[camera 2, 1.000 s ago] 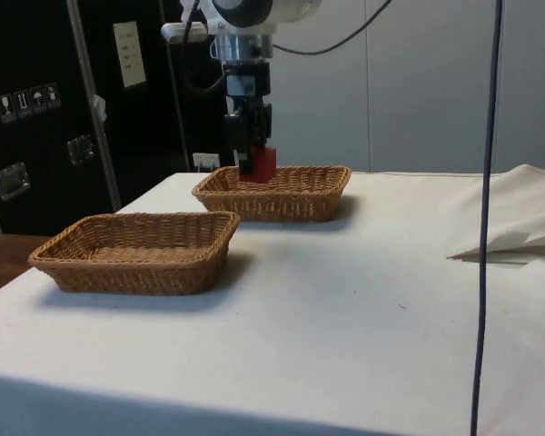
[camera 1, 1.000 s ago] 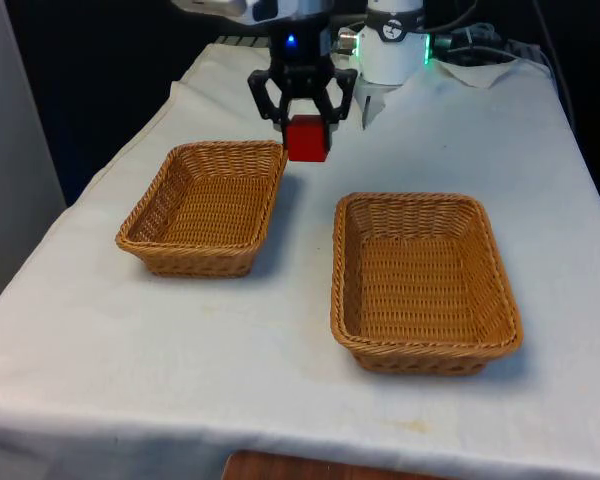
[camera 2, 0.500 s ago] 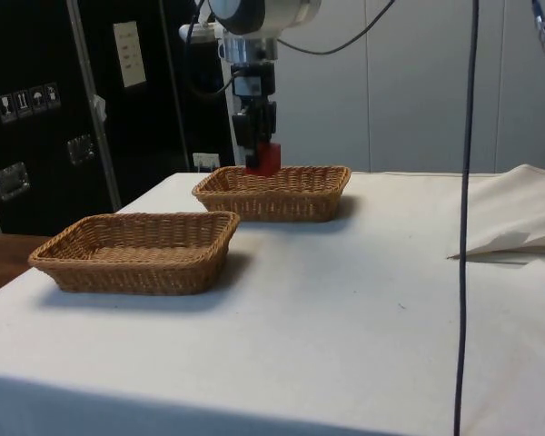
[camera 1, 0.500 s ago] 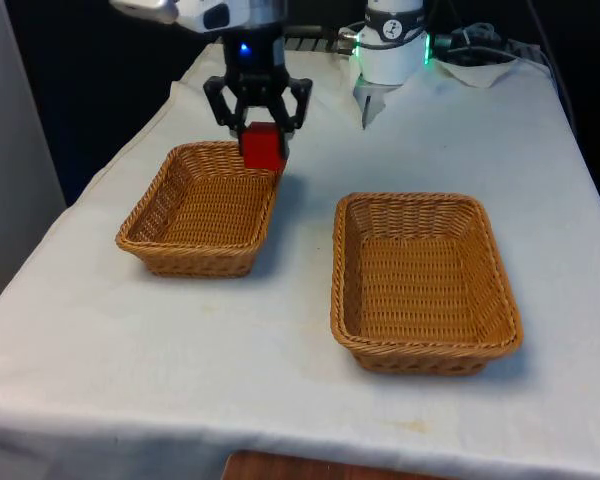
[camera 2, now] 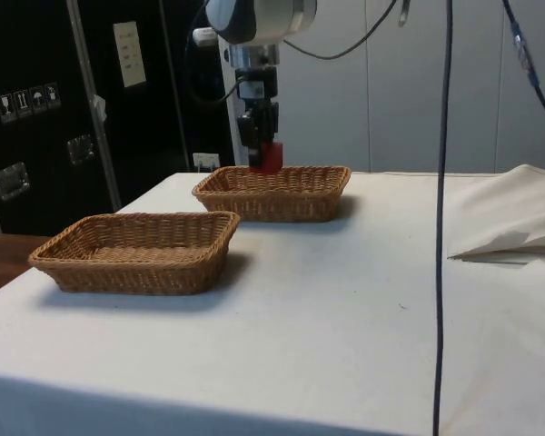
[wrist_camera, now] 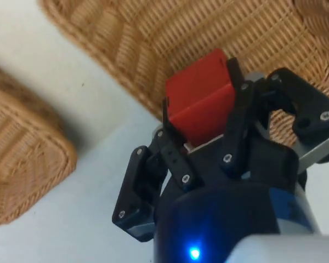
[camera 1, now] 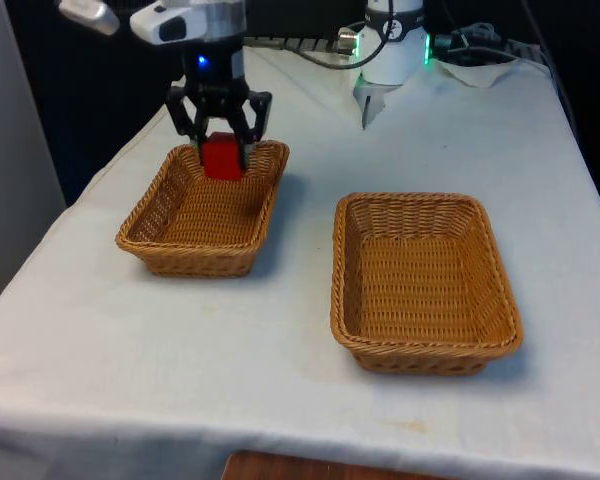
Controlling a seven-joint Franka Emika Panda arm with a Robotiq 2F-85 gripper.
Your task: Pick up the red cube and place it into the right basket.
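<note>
Table (camera 1: 310, 400): white cloth, runs the length of the front view. Two wicker baskets sit on it, well apart from each other.

Robot's right basket (camera 1: 206, 208): on the front view's left, at about 9 o'clock from the table's middle. In the side view it is the far basket (camera 2: 274, 193). Wrist view looks down into its weave (wrist_camera: 170, 38).

Other basket (camera 1: 420, 280): at about 4 o'clock from the first in the front view; the near one in the side view (camera 2: 138, 252). One corner of it shows in the wrist view (wrist_camera: 22, 159). Nothing lies in it.

Gripper (camera 1: 220, 150): hangs over the far end of the right basket, toward 12 o'clock of its interior. Fingers clamped on the red cube, one on each side; clear in the wrist view (wrist_camera: 203, 118).

Red cube (camera 1: 220, 158): held off the basket floor, above the rim in the side view (camera 2: 271, 155). Wrist view shows it square between the fingers (wrist_camera: 200, 101).

Step in hand: carry and release. The cube looks to be inside the rim line, though how far in from the far wall is hard to judge from these angles. Best practice, I judge: shift slightly toward 6 o'clock, nearer the basket's middle, lower until the cube is close to the weave, then open. A drop from this height could bounce the cube off the woven floor or the sloped wall.
</note>
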